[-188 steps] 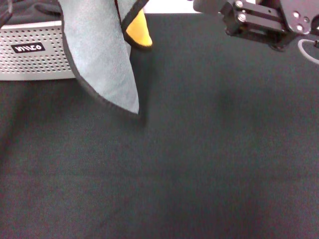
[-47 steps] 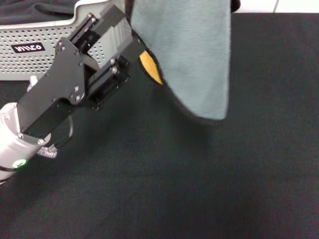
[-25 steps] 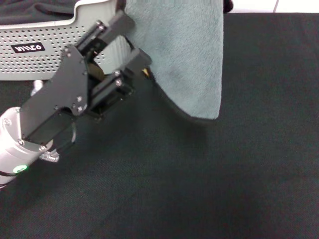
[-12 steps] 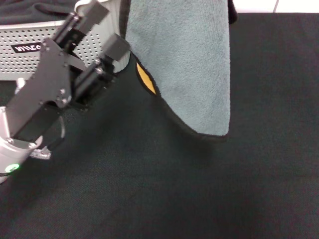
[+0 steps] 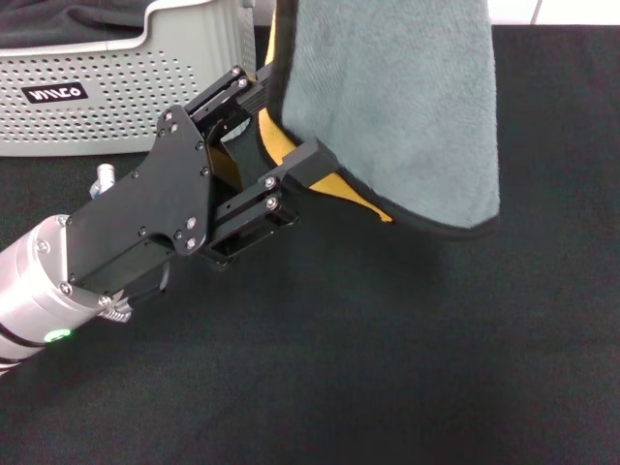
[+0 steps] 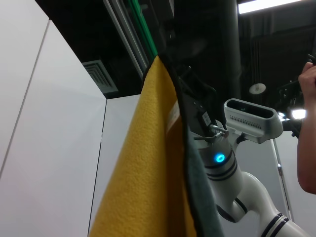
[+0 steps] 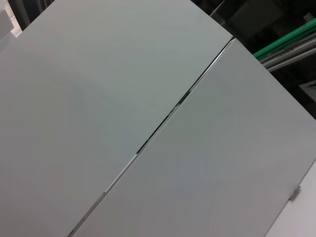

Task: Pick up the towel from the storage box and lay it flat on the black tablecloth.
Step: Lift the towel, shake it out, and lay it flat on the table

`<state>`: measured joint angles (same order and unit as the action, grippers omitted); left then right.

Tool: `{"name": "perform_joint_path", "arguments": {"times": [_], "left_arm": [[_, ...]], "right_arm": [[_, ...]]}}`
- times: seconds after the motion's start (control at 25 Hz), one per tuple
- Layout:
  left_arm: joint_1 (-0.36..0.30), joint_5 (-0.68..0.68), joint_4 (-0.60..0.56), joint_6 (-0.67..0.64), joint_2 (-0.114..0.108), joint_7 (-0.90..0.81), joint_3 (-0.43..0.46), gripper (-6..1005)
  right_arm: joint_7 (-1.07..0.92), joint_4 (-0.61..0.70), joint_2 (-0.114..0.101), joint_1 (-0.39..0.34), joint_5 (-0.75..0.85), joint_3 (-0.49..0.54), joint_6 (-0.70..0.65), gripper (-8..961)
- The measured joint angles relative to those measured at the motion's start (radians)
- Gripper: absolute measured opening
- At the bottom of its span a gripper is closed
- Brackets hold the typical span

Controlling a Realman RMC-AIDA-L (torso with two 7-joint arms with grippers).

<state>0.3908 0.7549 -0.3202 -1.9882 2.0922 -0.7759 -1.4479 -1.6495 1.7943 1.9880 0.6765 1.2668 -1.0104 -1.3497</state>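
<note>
The storage box (image 5: 116, 92) sits at ten o'clock on the black tablecloth (image 5: 407, 329), with a dark cloth (image 5: 68, 17) lying in it. The towel (image 5: 397, 107) hangs at twelve o'clock, its top cut off, so whatever holds it is hidden. The left gripper (image 5: 281, 131) reaches up from eight o'clock, its fingers spread wide around the towel's yellow-backed edge. The right gripper is out of sight.

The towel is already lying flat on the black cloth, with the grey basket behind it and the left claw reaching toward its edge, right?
Not quite. In the head view the towel hangs in the air above the black cloth. The basket is to the left of the towel, and the left claw is as you say.
</note>
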Motion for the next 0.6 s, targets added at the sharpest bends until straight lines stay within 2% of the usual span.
{"name": "perform_joint_path", "arguments": {"times": [0.6], "left_arm": [[-0.001, 0.001, -0.007, -0.011, 0.000, -0.003, 0.000, 644]], "right_arm": [[0.003, -0.004, -0.001, -0.002, 0.000, 0.011, 0.001, 6]]}}
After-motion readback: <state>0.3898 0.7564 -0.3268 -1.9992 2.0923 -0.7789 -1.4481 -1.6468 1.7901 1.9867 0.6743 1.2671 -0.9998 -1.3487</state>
